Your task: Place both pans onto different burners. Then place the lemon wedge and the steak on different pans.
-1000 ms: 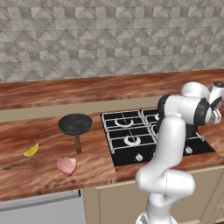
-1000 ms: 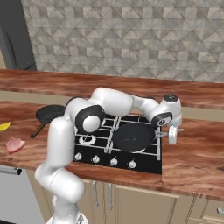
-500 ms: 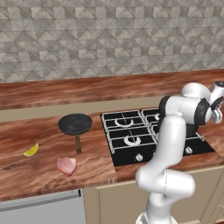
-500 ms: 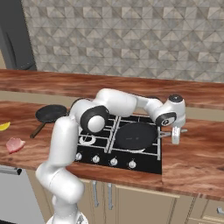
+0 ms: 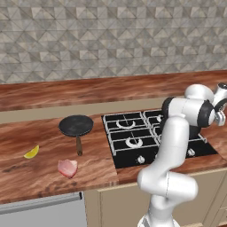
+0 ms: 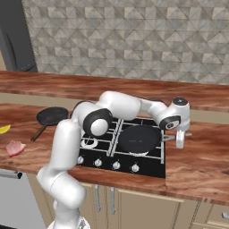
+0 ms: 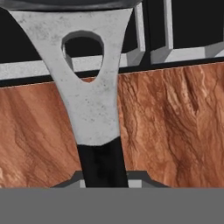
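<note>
One pan (image 6: 139, 138) is just above the front right burner (image 6: 152, 150) of the cooktop (image 6: 147, 167), its grey metal handle (image 7: 89, 83) sticking out past the right edge over the wooden bench (image 6: 197, 170). Gripper (image 6: 180, 141) hangs at that handle's end, pointing down; fingers' state: can't tell, tips hidden. 2nd pan (image 5: 76, 125), w/ brown handle (image 5: 79, 144), rests on bench left of cooktop. Lemon wedge (image 5: 31, 152) and steak (image 5: 67, 167) lie on bench near it, front-left, apart from each other.
</note>
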You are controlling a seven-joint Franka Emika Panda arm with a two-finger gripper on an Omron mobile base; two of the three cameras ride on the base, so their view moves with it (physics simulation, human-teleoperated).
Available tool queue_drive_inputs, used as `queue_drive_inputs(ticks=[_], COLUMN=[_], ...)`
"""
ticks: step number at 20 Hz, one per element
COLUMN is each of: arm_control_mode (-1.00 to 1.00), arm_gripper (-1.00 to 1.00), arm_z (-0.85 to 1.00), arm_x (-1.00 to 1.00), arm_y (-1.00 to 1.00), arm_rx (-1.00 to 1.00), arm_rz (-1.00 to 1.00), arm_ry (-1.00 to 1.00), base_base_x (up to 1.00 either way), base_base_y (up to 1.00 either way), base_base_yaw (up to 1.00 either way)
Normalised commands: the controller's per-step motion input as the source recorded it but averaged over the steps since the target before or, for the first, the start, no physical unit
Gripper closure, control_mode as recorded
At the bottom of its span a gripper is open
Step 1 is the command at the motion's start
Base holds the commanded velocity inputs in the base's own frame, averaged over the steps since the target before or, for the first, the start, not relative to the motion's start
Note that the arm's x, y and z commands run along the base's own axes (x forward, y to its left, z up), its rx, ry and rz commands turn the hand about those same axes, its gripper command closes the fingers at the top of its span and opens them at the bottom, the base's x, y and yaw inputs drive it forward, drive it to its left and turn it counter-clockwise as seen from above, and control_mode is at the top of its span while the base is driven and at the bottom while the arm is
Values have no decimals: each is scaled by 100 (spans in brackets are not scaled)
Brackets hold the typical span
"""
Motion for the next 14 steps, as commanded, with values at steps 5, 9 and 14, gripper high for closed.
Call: queue_drive_inputs(ticks=[5, 9, 14], arm_control_mode=[-100, -100, -100], arm_gripper=[100, 100, 100], arm_z=[-15, -12, -15], arm_x=[-2, -1, 0], arm_y=[5, 2, 2], arm_rx=[0, 0, 0], arm_rz=[0, 0, 0], arm_ry=[0, 0, 0], base_base_x=[0, 0, 0], base_base_y=[0, 0, 0], base_base_yaw=[0, 0, 0])
